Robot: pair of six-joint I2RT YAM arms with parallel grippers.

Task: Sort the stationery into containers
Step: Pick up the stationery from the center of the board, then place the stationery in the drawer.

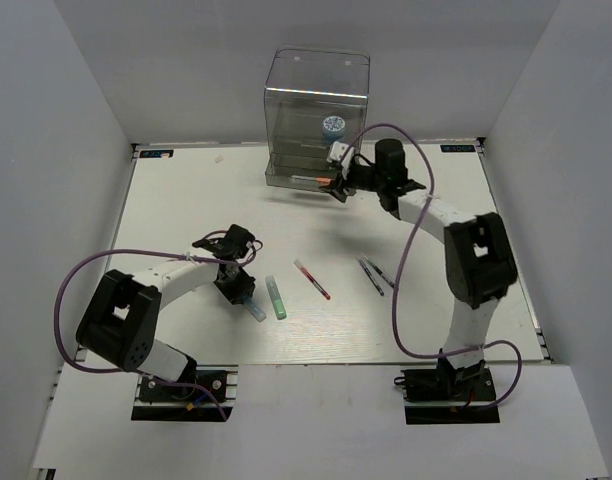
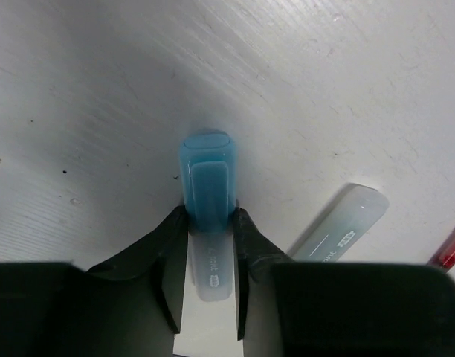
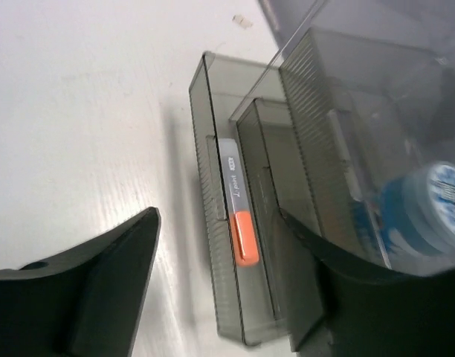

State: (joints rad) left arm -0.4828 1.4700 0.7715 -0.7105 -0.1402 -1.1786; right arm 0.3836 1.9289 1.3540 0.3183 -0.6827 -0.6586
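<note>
I'm pinching the light-blue marker on the table with my left gripper; my right gripper is hanging spread, empty. The orange-tipped marker and jar are sitting in the organizer; the green marker, red pen and dark pens are waiting.

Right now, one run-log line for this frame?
left claw: gripping short light-blue marker on white table | right claw: open, facing smoky plastic drawer holding orange-tipped marker
</note>
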